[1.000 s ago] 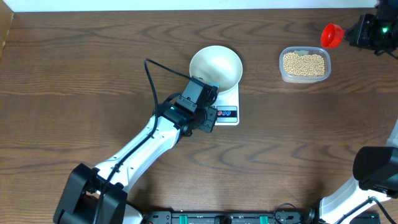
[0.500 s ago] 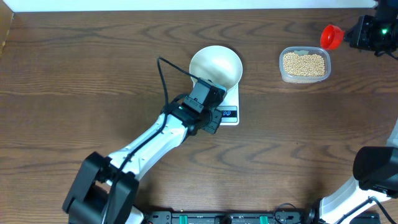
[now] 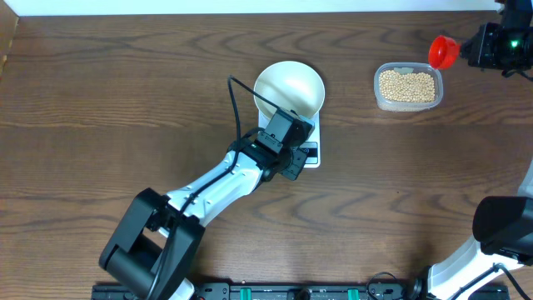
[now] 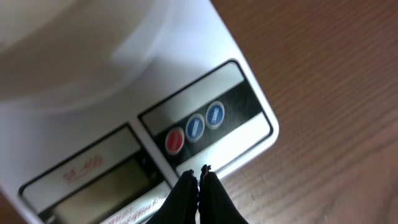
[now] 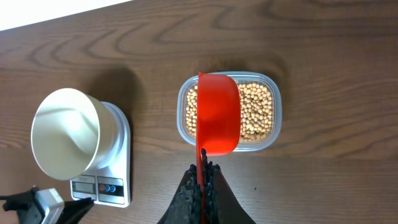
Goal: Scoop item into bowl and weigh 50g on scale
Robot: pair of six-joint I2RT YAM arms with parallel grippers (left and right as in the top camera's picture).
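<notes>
Empty bowl (image 3: 289, 87) sits on the scale (image 4: 239, 140). Left claw (image 4: 199, 171), pinched shut on nothing, points beside the scale's buttons (image 4: 194, 127), probably to press one. Right claw (image 5: 203, 169) clamps a red scoop (image 5: 217, 115) above the beans (image 3: 407, 85), in their tub (image 3: 380, 100) well apart from the scale.

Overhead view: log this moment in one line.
left end effector: shut, tips near scale buttons | right end effector: shut on red scoop, near tub of beans | bowl: empty, on scale
</notes>
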